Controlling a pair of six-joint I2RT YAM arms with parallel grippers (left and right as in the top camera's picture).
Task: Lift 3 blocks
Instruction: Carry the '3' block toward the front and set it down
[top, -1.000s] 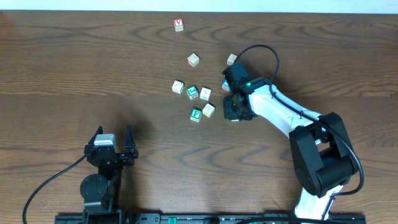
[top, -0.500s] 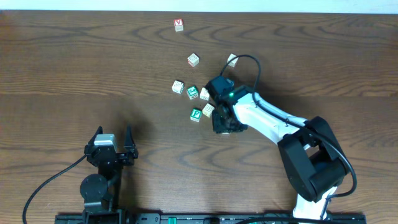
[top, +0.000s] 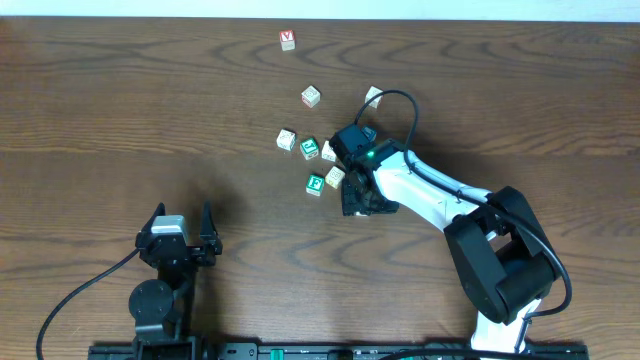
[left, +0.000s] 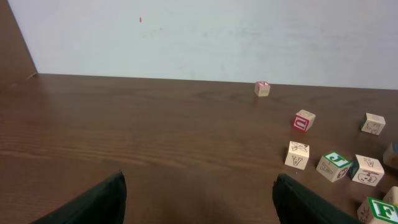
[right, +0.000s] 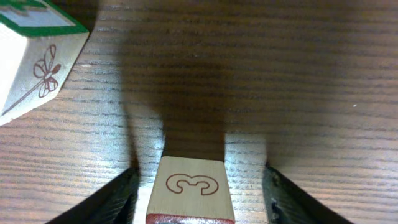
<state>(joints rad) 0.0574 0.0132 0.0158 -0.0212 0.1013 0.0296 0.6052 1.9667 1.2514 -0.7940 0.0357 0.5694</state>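
So here's what we've got. The right arm (top: 430, 190) reaches in from its base across the counter (top: 120, 100), wrist tipped down. The right gripper (right: 200, 196) is parked just right of the green "F" cube (top: 315, 184). Its fingers (right: 118, 199) are apart, and the red-faced "3" cube (right: 191, 183) sits on the wood between them with a sliver of gap on each side, so nothing's clamped. From overhead that cube is hidden under the gripper.

The pale cube (top: 335, 176) is just beside the F cube's upper right, squeezed between it and the gripper. It's crowded above the F cube too, with other cubes (top: 310, 96) scattered there. The bare wood is below and to the left of it, and the counter's far edge is well above.

The left arm (top: 155, 300) is folded well down-left of the F cube, by the near edge. The left gripper (top: 182, 215) is spread wide and holding nothing.
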